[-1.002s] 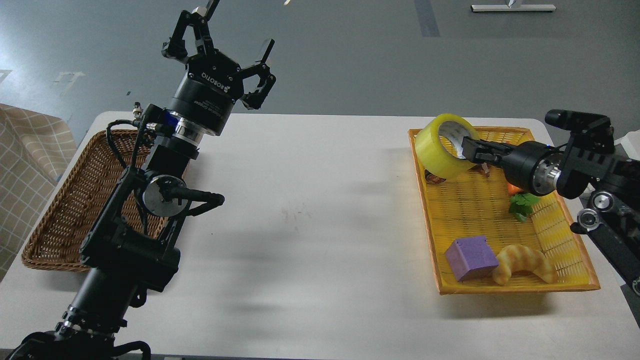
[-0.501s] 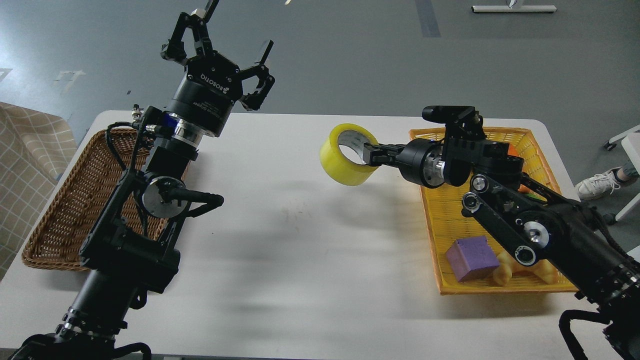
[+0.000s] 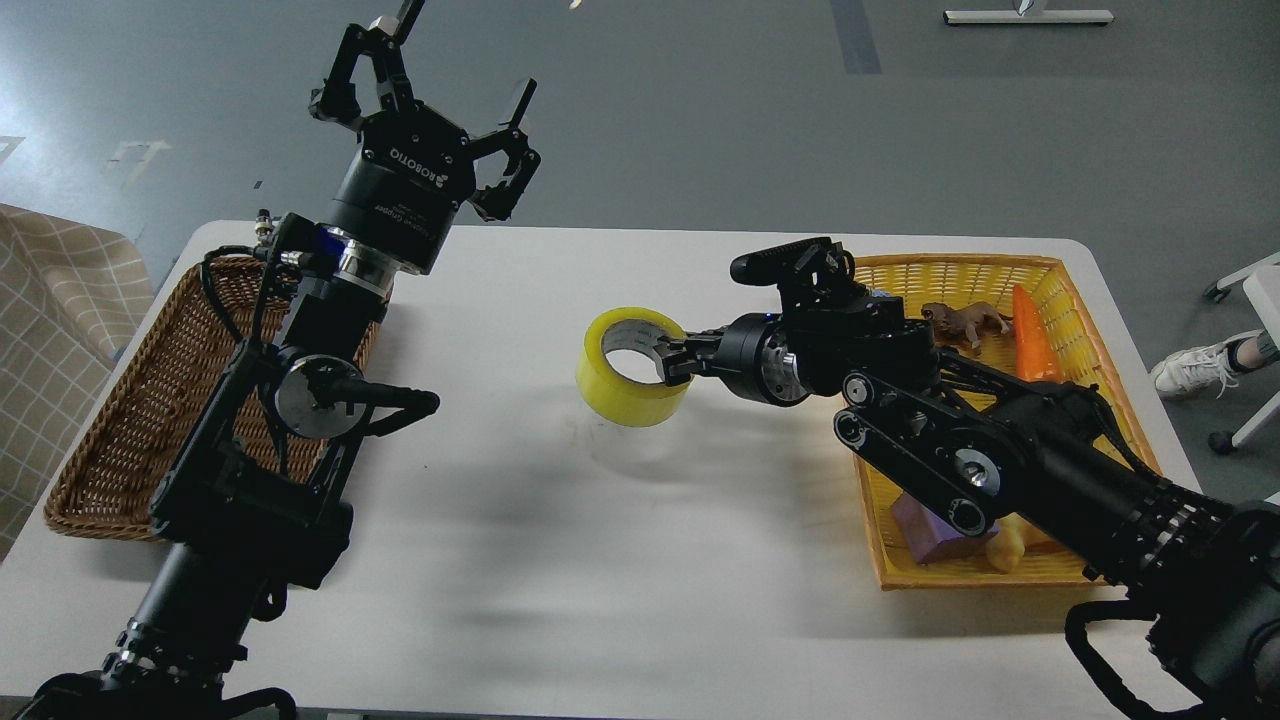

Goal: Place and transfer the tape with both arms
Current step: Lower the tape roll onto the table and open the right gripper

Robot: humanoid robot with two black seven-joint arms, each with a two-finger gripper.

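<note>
Tape [image 3: 632, 367] at frame centre, above the white table [image 3: 620, 560], pinched at its rim by right gripper [image 3: 676, 362]. Left gripper [image 3: 430, 95] upper left, fingers spread wide, empty.

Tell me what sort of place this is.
Probably a robotics lab or test room: a bare grey floor, a plain white table holding a yellow basket of toy props and a brown wicker basket, and a wheeled stand's base at the right edge.

You get single head view only: looks forward and down from robot's head over white worktop [image 3: 520, 560], medium range, both arms entering from bottom corners.
</note>
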